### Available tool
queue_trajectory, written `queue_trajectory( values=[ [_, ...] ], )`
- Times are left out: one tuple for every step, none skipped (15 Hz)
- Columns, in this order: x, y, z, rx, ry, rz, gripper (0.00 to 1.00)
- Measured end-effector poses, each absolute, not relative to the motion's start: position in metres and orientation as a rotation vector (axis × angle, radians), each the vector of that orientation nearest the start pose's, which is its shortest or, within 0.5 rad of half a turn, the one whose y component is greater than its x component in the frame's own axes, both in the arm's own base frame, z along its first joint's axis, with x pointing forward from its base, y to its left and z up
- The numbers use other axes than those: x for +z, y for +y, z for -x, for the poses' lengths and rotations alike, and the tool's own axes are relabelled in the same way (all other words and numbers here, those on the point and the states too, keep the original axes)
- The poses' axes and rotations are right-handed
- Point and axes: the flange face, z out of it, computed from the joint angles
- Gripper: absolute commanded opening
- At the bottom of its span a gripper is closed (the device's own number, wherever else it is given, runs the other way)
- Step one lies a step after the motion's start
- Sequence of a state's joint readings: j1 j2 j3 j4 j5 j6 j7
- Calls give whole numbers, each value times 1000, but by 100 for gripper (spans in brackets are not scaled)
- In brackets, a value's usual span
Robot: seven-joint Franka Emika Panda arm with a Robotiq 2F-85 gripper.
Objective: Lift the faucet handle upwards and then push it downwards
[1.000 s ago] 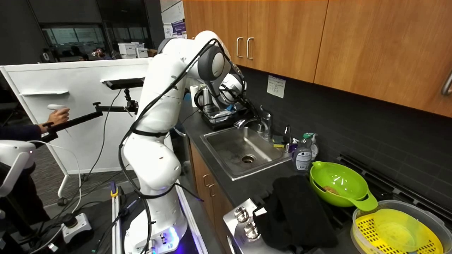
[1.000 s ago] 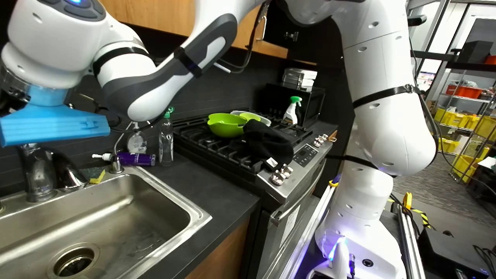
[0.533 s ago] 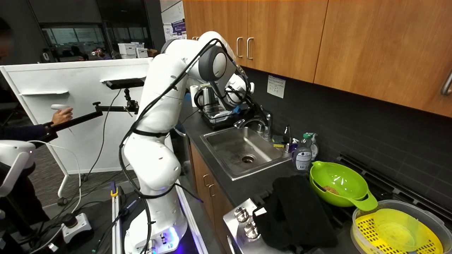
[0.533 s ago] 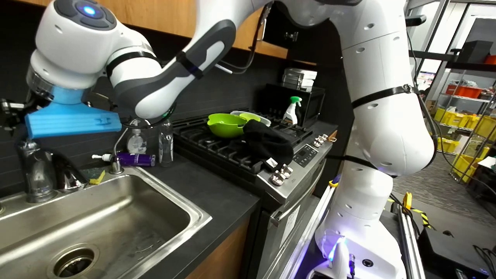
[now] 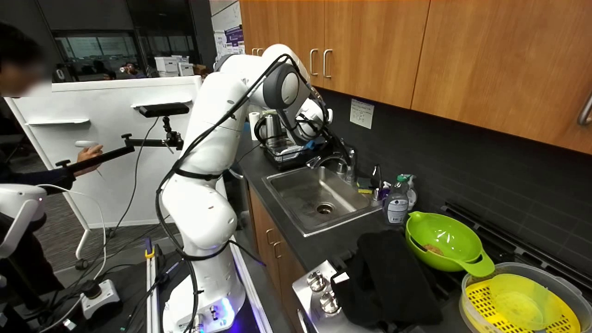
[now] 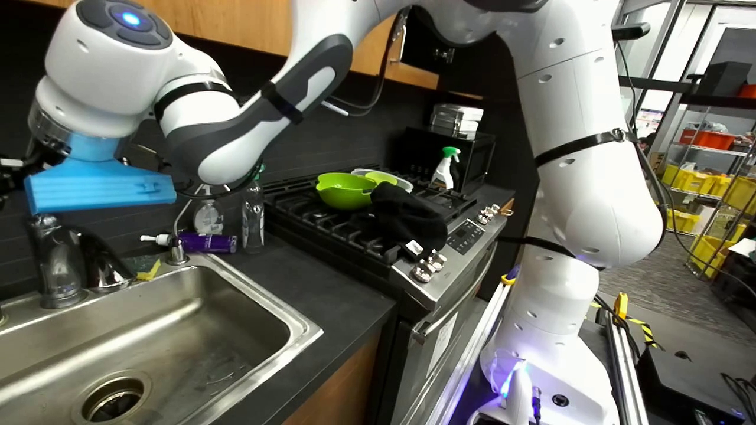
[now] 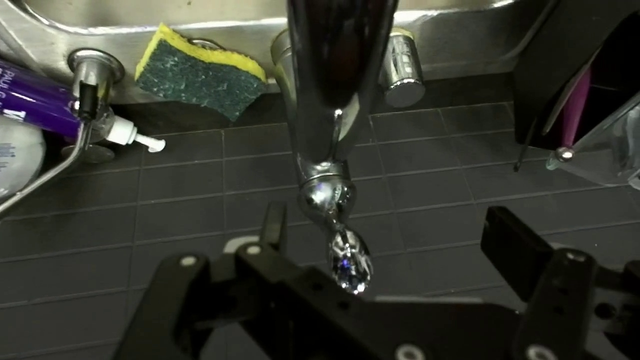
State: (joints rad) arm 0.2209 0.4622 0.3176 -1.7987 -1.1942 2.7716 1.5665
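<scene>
over at the left edge of the wrist view, a pale bottle point(image 7: 19, 155) was half cut off, with a purple bottle point(image 7: 37, 100) lying on its side just beside it, white nozzle pointing right. next came a little metal fixture point(image 7: 97, 65) with a thin curved tube, then a yellow-and-green sponge point(image 7: 202, 75) at the back of the sink point(image 7: 465, 47).

bang in the middle was the faucet point(image 7: 315, 145), big dark shiny spout point(image 7: 340, 65) up top and the faucet handle point(image 7: 350, 260) below it in that view, a slim silver lever. the end effector point(image 7: 393, 237) had its jaws spread wide, one finger either side of the handle as the camera saw it, handle nearer the finger on the view's left. couldn't tell if they were level with it, or if the lever was up or down.

further right, a short chrome cylinder point(image 7: 404, 70), then a pink stick point(image 7: 577, 110) and a clear container point(image 7: 600, 155).

in an exterior view, left to right again: a blue block point(image 6: 100, 186) on the wrist showed just above the faucet, a clear bottle point(image 6: 253, 218) stood on the counter point(image 6: 331, 295), and a green colander point(image 6: 342, 192) and black cloth point(image 6: 407, 218) were on the stove point(image 6: 466, 239).
</scene>
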Motion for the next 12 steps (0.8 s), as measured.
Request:
queue_trajectory(
  values=[
    [344, 363, -573, -1092, 107, 2783, 100],
    [341, 364, -574, -1086, 102, 2781, 100],
    [337, 364, -577, -1080, 98, 2779, 100],
    [333, 365, -580, -1075, 93, 2779, 100],
    [329, 365, -583, -1073, 83, 2778, 100],
    [324, 364, -588, -1074, 69, 2778, 100],
    [320, 364, -593, -1079, 55, 2777, 100],
    [316, 364, -598, -1085, 41, 2777, 100],
    [312, 363, -605, -1094, 29, 2778, 100],
    [309, 362, -612, -1104, 18, 2779, 100],
    [307, 362, -618, -1115, 8, 2777, 100],
    [305, 362, -624, -1127, -3, 2775, 100]
  ],
)
